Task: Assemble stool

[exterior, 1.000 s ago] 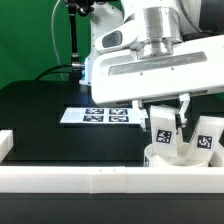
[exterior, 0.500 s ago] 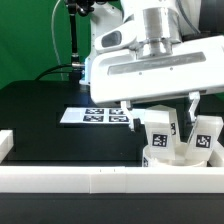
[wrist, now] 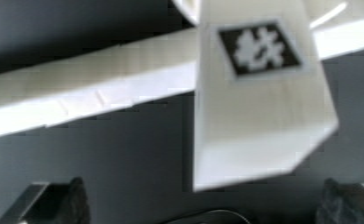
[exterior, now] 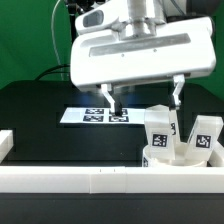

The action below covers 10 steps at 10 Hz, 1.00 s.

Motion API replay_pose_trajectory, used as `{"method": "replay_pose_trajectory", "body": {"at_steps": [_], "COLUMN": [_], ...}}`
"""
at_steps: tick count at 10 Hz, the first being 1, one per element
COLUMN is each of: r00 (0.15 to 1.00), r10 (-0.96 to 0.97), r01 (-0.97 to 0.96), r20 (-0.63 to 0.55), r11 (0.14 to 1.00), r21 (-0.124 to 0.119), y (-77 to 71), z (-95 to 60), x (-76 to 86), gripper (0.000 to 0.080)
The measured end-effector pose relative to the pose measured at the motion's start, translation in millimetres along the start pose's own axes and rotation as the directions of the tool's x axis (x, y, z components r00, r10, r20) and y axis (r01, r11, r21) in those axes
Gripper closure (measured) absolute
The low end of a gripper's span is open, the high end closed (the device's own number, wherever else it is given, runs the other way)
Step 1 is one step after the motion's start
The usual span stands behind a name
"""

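Leg released, claw clear

Gripper (exterior: 142,97) jaws stand wide apart, empty, above the white plastic block leg (exterior: 160,129) standing in the white round disc seat (exterior: 165,158), lower right. Two more legs stand beside. Next move, judged: fetch another leg.

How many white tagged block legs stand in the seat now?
3: one white tagged block leg upright below the open gripper, one close behind it, another toward the exterior view's right, all in the round white seat. More may be hidden.
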<state>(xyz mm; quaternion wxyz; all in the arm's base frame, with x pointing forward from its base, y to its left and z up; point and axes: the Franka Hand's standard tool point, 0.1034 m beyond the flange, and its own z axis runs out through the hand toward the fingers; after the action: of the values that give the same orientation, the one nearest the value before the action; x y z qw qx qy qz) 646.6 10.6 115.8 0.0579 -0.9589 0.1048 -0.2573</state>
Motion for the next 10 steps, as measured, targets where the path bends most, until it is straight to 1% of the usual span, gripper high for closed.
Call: {"method": "replay_pose_trajectory", "body": {"at_steps": [1, 4, 7, 8, 9, 10], "r00": [1.000, 1.000, 0.998, 0.988, 0.969, 0.950], "r10": [0.003, 0.003, 0.004, 0.007, 0.007, 0.001], "r01": [-0.003, -0.004, -0.004, -0.014, -0.023, -0.028], "r20": [0.015, 0.014, 0.062, 0.155, 0.246, 0.313], "r11": [1.000, 1.000, 1.000, 0.999, 0.998, 0.996], "r21": [0.005, 0.003, 0.014, 0.039, 0.064, 0.082], "y": [0.4, 1.2, -0.8, -5.5, -8.6, -10.7], "z": [-4.4, -2.3, 0.0, 0.5, -1.2, -2.2], "x": [4.9, 3.3, -1.2, -6.0, -5.5, -4.3], "gripper": [0.0151, 0.0151, 0.0151, 0.0151, 0.0151, 0.0151]}}
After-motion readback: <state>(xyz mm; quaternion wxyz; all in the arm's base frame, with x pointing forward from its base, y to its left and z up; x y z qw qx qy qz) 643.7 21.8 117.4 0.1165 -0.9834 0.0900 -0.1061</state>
